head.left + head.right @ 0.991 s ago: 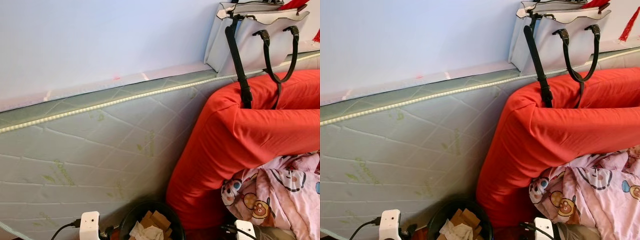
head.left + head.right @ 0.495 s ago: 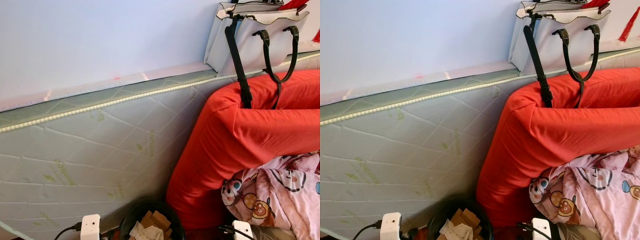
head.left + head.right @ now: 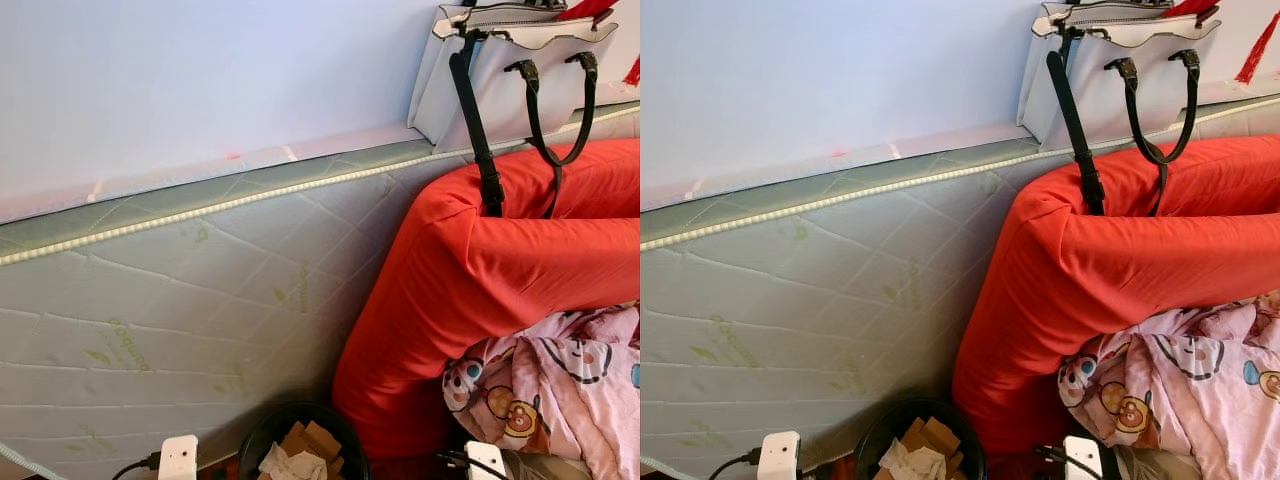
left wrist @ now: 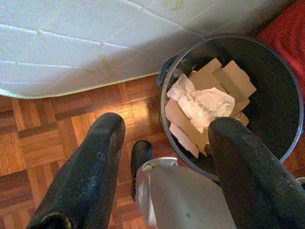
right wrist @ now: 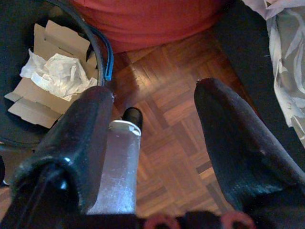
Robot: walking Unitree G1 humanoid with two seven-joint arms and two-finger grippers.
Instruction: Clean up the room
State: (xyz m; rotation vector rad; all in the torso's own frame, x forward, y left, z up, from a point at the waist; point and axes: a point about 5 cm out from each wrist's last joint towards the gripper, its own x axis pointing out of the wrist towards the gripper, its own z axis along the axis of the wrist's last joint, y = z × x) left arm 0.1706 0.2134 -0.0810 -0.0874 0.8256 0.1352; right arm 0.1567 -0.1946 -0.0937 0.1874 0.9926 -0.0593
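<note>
Mattress: a white quilted mattress (image 3: 200, 290) with pale green leaf prints stands on its long edge against the pale wall (image 3: 200, 80), filling the lower left of the head view.
Cushion: a big red fabric-covered cushion (image 3: 500, 270) leans at 3 o'clock, its edge pressed against the mattress.
Handbag: a white leather handbag with black straps (image 3: 520, 60) sits at 1 o'clock on the mattress's top edge, its straps hanging down behind the red cushion.
Blanket: a pink cartoon-print blanket (image 3: 560, 380) is heaped at 4 o'clock against the cushion's lower front.
Bin: a round black waste bin (image 4: 281, 95) stands at 6 o'clock on the wooden parquet floor (image 5: 176, 138), wedged between mattress and cushion; it holds brown cardboard pieces (image 4: 228, 81) and crumpled white paper (image 4: 200, 102).
Left gripper: the left gripper (image 4: 167, 143) hangs above the floor at the bin's rim, fingers spread wide apart, nothing between them, touching nothing.
Right gripper: the right gripper (image 5: 152, 114) hangs over bare parquet between the bin and the blanket, fingers equally wide apart and holding nothing.
Writing: the green prints on the mattress include small lettering, too faint to read.
</note>
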